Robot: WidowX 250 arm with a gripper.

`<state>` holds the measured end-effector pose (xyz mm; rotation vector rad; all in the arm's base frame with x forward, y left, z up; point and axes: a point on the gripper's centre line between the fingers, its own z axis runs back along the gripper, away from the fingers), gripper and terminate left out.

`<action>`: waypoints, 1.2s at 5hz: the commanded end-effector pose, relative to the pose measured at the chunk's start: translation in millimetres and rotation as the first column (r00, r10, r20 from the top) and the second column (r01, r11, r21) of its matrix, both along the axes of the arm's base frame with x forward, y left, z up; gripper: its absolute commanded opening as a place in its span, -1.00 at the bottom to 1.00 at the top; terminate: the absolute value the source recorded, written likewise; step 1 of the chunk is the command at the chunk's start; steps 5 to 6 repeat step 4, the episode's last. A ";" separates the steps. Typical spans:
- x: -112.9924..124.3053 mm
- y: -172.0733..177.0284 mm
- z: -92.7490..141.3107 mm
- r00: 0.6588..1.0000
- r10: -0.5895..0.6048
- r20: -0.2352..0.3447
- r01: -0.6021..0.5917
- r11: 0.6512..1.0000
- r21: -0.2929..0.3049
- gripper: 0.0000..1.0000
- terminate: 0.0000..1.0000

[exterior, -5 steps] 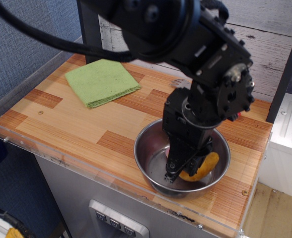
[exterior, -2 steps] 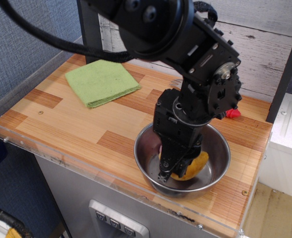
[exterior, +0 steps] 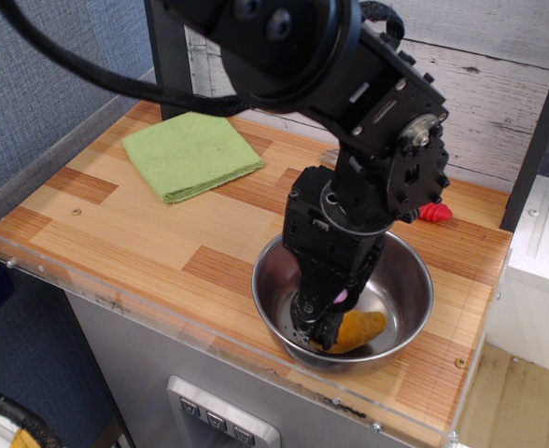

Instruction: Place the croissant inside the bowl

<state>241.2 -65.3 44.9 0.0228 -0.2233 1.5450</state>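
The shiny steel bowl (exterior: pixel 413 271) stands at the front right of the wooden counter. My black gripper (exterior: pixel 319 327) reaches down into it, fingertips close to the bowl's floor. The golden-orange croissant (exterior: pixel 360 328) is low inside the bowl, at or just above the bottom. Its left end with the pink bit (exterior: pixel 342 297) sits between my fingers. The gripper is opening at that end. The arm hides the left half of the bowl's inside.
A folded green cloth (exterior: pixel 192 154) lies at the back left of the counter. A small red object (exterior: pixel 433 212) sits behind the bowl, partly hidden by the arm. A clear acrylic lip (exterior: pixel 116 297) runs along the counter's front edge.
The gripper has moved slightly left inside the bowl and is opening, with the croissant still low in the bowl.
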 end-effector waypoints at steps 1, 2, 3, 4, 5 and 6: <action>-3.3 8.7 19.1 0.998 0.017 0.056 -0.015 1.000 -0.025 1.00 -1.00; -1.9 13.0 33.6 0.995 0.026 0.099 -0.024 1.000 -0.018 1.00 -1.00; 1.3 17.1 65.3 0.983 0.024 0.180 -0.027 0.999 0.016 1.00 -1.00; -0.6 20.3 96.1 0.972 0.032 0.232 -0.045 0.998 0.053 1.00 1.00; -0.6 20.3 96.1 0.972 0.032 0.232 -0.045 0.998 0.053 1.00 1.00; -0.6 20.3 96.1 0.972 0.032 0.232 -0.045 0.998 0.053 1.00 1.00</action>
